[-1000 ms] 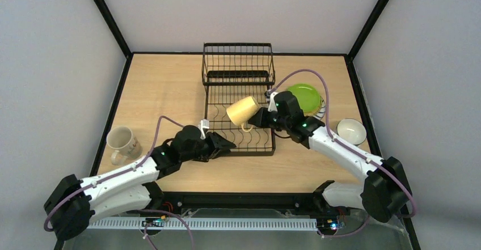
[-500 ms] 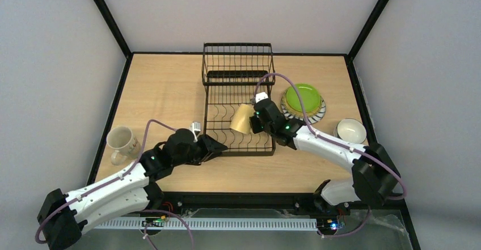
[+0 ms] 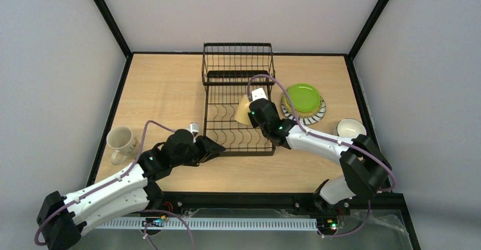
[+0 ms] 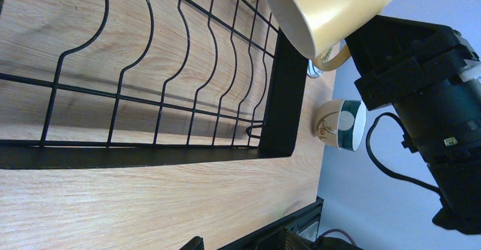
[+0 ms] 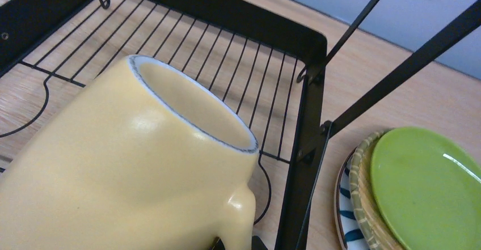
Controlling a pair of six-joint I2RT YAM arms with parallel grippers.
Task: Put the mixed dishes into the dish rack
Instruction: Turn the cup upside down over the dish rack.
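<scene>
R gripper (image 3: 253, 110) clamped on pale yellow mug (image 5: 130, 170), tilted, over dish rack's (image 3: 238, 143) right side. L gripper (image 3: 219, 147) spread wide, empty, at rack's near-left corner.

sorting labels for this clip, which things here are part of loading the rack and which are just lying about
Part of the job: dish rack, pale yellow mug, white bowl, white printed mug, lime green plate, tan plate, striped-rim plate.

Just there: wooden table, grey walls.
</scene>
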